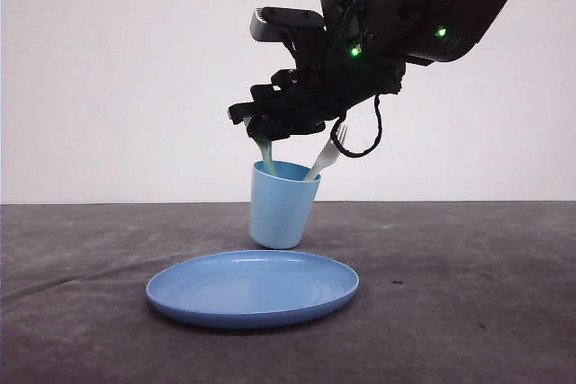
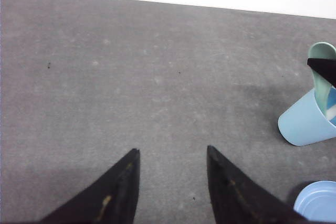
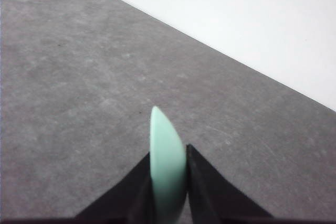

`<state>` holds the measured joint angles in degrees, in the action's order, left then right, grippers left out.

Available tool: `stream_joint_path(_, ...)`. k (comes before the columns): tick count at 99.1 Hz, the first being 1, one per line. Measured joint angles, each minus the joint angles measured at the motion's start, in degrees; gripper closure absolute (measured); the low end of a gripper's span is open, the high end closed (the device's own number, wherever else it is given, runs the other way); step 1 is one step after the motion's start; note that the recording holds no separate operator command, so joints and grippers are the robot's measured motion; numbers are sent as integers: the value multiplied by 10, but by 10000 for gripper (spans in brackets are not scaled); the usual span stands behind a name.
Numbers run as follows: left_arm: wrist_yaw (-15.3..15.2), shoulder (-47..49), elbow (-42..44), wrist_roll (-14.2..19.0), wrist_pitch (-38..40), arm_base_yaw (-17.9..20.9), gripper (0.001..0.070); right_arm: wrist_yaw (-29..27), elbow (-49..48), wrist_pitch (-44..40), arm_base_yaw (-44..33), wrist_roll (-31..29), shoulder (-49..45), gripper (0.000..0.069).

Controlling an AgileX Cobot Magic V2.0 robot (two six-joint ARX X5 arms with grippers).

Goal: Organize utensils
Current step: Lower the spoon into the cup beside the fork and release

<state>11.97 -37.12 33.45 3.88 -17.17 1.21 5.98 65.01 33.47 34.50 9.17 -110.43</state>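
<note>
- Spoon (image 3: 167, 166), mint green, is pinched by its bowl in the closed right end effector (image 1: 261, 123), handle dipping into the cup (image 1: 281, 206) beside the fork (image 1: 328, 157) already leaning there.
- Plate (image 1: 254, 287), nearest, would catch nothing if the spoon slips outside the rim.
- Cup, behind it on the counter (image 1: 486, 294), looks light; a sideways drag on release could tip it.
- Left end effector (image 2: 173, 182) hangs open over bare counter, holding nothing.

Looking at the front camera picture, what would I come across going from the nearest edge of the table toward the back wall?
Plate → cup, with the fork standing in it and the spoon held over it by the right gripper.
</note>
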Motion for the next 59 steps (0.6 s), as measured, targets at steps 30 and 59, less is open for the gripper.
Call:
stream_joint_path(30,0,0,0,0,0,0,477,0,0,-1,0,0,0,411)
stream_joint_path(59,0,0,0,0,0,0,477,0,0,-7,3,-5,0,237)
